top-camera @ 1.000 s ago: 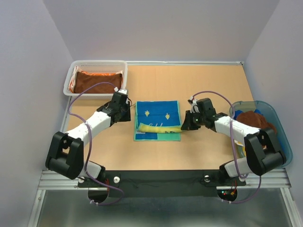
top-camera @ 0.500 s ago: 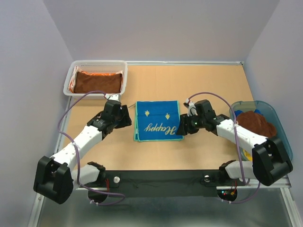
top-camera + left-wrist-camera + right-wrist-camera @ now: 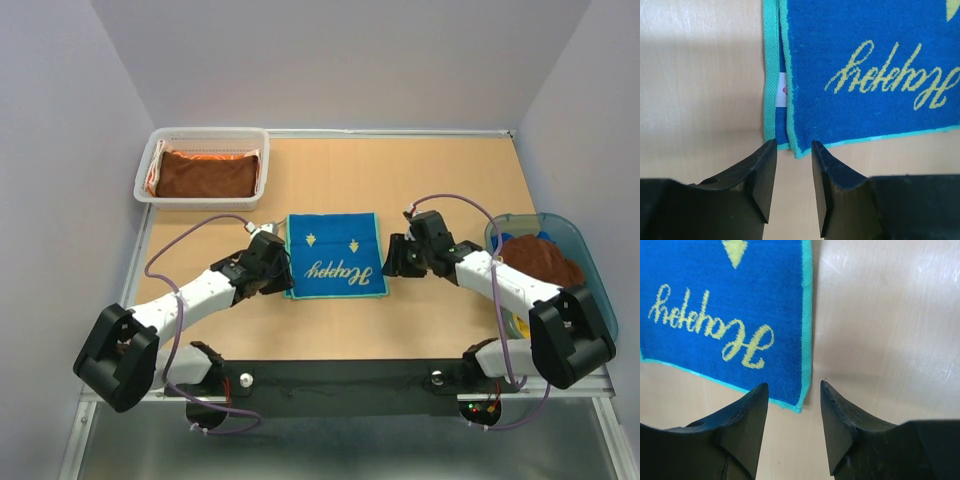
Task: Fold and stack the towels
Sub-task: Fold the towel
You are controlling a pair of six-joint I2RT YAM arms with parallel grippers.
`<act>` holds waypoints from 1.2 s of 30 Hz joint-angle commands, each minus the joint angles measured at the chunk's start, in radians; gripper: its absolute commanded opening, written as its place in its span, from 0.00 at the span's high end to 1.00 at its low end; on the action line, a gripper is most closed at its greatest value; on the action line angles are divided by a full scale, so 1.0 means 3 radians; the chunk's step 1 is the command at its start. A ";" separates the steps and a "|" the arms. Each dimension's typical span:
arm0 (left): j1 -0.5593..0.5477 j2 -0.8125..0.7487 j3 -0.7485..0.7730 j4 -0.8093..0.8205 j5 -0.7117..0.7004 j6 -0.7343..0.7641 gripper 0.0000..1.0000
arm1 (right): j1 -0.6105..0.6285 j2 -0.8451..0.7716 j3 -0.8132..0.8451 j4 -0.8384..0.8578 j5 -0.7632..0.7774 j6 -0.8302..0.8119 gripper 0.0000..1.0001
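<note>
The left gripper (image 3: 281,274) (image 3: 793,145) is released: its two dark fingers (image 3: 760,172) stand a little apart with only bare table between them. It sits low at the near left corner of the blue towel (image 3: 335,256) (image 3: 865,75). That corner lies just ahead of the gap, and nothing is pinched. The right gripper (image 3: 391,263) (image 3: 792,387) is also loose, its jaws parted over bare table at the near right corner of the same towel (image 3: 715,305). The turquoise hem lies just beside its left finger (image 3: 742,425), and whether they touch cannot be told.

The blue towel lies folded flat in the middle of the table (image 3: 440,180), between the two arms. In the left wrist view a second layer shows along its left edge.

At the far left corner, a white mesh basket (image 3: 205,131) holds a folded brown towel (image 3: 208,174). An orange towel (image 3: 154,172) peeks out from under it. At the right edge, a see-through blue tub (image 3: 592,262) holds a crumpled brown cloth (image 3: 540,262) on top of other cloths, with a bit of blue (image 3: 545,237) showing behind it.

The blue towel has "Happy" (image 3: 333,272) in yellow script, upside down as seen from the arms' side. Two small yellow tree shapes (image 3: 311,239) sit beyond the word. A small white tag (image 3: 781,96) with a red mark sticks out between the layers; it is too small to read.
</note>
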 commanded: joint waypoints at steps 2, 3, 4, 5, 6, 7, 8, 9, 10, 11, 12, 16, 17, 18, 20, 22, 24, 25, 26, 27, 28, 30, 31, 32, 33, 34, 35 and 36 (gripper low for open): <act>-0.0050 0.0153 -0.0009 0.0179 -0.0152 -0.0141 0.57 | 0.0013 0.0042 -0.0181 0.0253 0.0029 0.0415 0.49; -0.0050 0.0209 -0.0004 0.0195 -0.0147 -0.0146 0.57 | 0.0013 0.0072 -0.0232 0.0339 -0.0022 0.0457 0.49; -0.0060 0.0235 -0.0004 0.0210 -0.0142 -0.0151 0.57 | 0.0013 0.0088 -0.0247 0.0366 -0.0028 0.0487 0.50; -0.0075 0.0255 0.0001 0.0236 -0.0132 -0.0156 0.57 | 0.0013 0.0103 -0.0273 0.0396 -0.0033 0.0558 0.50; -0.0086 0.0281 0.0001 0.0241 -0.0137 -0.0171 0.57 | 0.0013 0.0123 -0.0298 0.0437 -0.0038 0.0590 0.50; -0.0091 0.0322 0.0011 0.0236 -0.0132 -0.0176 0.57 | 0.0018 0.0134 -0.0314 0.0453 -0.0043 0.0625 0.50; -0.0111 0.0342 0.0011 0.0236 -0.0122 -0.0181 0.57 | 0.0013 0.0144 -0.0354 0.0463 -0.0043 0.0681 0.50; -0.0116 0.0358 0.0011 0.0231 -0.0111 -0.0187 0.57 | 0.0013 0.0149 -0.0370 0.0473 -0.0038 0.0707 0.50; -0.0122 0.0368 0.0011 0.0226 -0.0106 -0.0192 0.57 | 0.0013 0.0149 -0.0385 0.0483 -0.0043 0.0733 0.50; -0.0132 0.0373 0.0016 0.0195 -0.0106 -0.0202 0.57 | 0.0018 0.0149 -0.0411 0.0488 -0.0053 0.0774 0.50; -0.0132 0.0378 0.0016 0.0180 -0.0111 -0.0207 0.57 | 0.0013 0.0149 -0.0426 0.0494 -0.0064 0.0799 0.50; -0.0157 0.0348 0.0016 0.0093 -0.0122 -0.0248 0.56 | 0.0013 0.0154 -0.0472 0.0524 -0.0161 0.0856 0.50; -0.0162 0.0342 0.0016 0.0077 -0.0117 -0.0263 0.56 | 0.0013 0.0164 -0.0478 0.0529 -0.0211 0.0876 0.50; -0.0168 0.0347 0.0022 0.0062 -0.0111 -0.0268 0.56 | 0.0018 0.0159 -0.0483 0.0535 -0.0237 0.0881 0.50; -0.0198 0.0342 0.0027 0.0026 -0.0106 -0.0284 0.55 | 0.0013 0.0159 -0.0498 0.0535 -0.0299 0.0932 0.50; -0.0219 0.0337 0.0027 0.0016 -0.0111 -0.0304 0.56 | 0.0013 0.0144 -0.0523 0.0535 -0.0314 0.0953 0.50; -0.0239 0.0358 0.0037 -0.0004 -0.0106 -0.0314 0.56 | 0.0013 0.0144 -0.0585 0.0540 -0.0345 0.0989 0.50; -0.0249 0.0368 0.0042 -0.0005 -0.0111 -0.0314 0.55 | 0.0013 0.0139 -0.0585 0.0535 -0.0355 0.1004 0.50; -0.0254 0.0383 0.0042 -0.0010 -0.0111 -0.0314 0.56 | 0.0013 0.0144 -0.0605 0.0535 -0.0355 0.1004 0.50; -0.0265 0.0388 0.0047 -0.0005 -0.0111 -0.0314 0.55 | 0.0018 0.0129 -0.0616 0.0545 -0.0350 0.1014 0.51; -0.0265 0.0424 0.0047 -0.0005 -0.0116 -0.0314 0.56 | 0.0018 0.0118 -0.0626 0.0550 -0.0340 0.1014 0.51; -0.0280 0.0455 0.0057 -0.0005 -0.0111 -0.0314 0.56 | 0.0018 0.0078 -0.0641 0.0550 -0.0319 0.1024 0.51; -0.0290 0.0465 0.0067 -0.0015 -0.0111 -0.0319 0.56 | 0.0018 0.0067 -0.0641 0.0545 -0.0319 0.1019 0.51; -0.0306 0.0490 0.0073 -0.0015 -0.0106 -0.0320 0.56 | 0.0018 0.0067 -0.0641 0.0550 -0.0324 0.1030 0.51; -0.0311 0.0496 0.0078 -0.0015 -0.0111 -0.0325 0.57 | 0.0013 0.0072 -0.0646 0.0550 -0.0319 0.1030 0.51; -0.0316 0.0496 0.0083 -0.0020 -0.0116 -0.0325 0.57 | 0.0013 0.0077 -0.0651 0.0550 -0.0314 0.1030 0.51; -0.0321 0.0506 0.0083 -0.0020 -0.0116 -0.0330 0.57 | 0.0013 0.0088 -0.0651 0.0555 -0.0294 0.1035 0.51; -0.0321 0.0526 0.0088 -0.0020 -0.0132 -0.0330 0.59 | 0.0013 0.0108 -0.0656 0.0560 -0.0299 0.1035 0.51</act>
